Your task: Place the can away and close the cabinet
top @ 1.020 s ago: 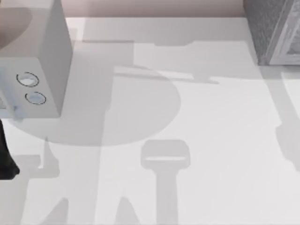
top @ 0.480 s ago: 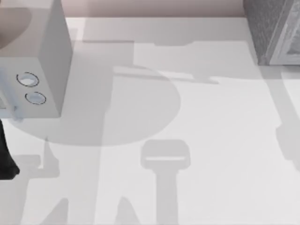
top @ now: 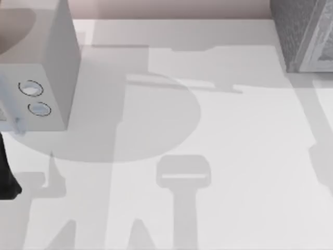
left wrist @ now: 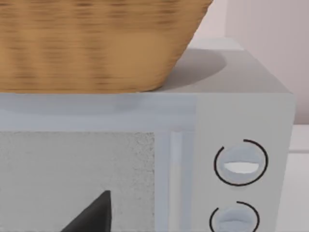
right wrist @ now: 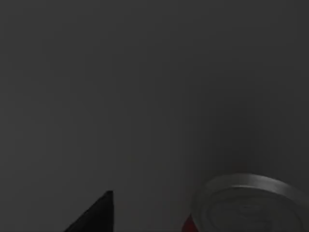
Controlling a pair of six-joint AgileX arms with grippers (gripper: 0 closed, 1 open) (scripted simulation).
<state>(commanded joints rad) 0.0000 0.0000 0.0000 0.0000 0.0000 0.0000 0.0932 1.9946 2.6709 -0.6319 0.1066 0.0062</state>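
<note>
The cabinet point(top: 296, 31), a dark grey speckled box with a paler framed front panel point(top: 320, 49), stands at the table's far right corner. The can point(right wrist: 251, 205) shows its silver lid and a red sliver point(right wrist: 187, 226) in the right wrist view, against a dark grey surface. A black tip of my right gripper point(right wrist: 96, 215) lies just beside it. My left arm point(top: 6, 179) is parked at the table's left edge, and a black tip of my left gripper point(left wrist: 94, 217) hangs in front of the pale grey box with two dials point(left wrist: 239, 164).
The pale grey box with two dials point(top: 39, 99) fills the far left corner, and a woven basket point(left wrist: 96, 43) sits on top of it. Shadows of the arms cross the white tabletop point(top: 234, 156). A pinkish wall runs behind the table.
The shadow at the table's right edge has slid a little further right and towards the front. The left arm and both boxes have not moved.
</note>
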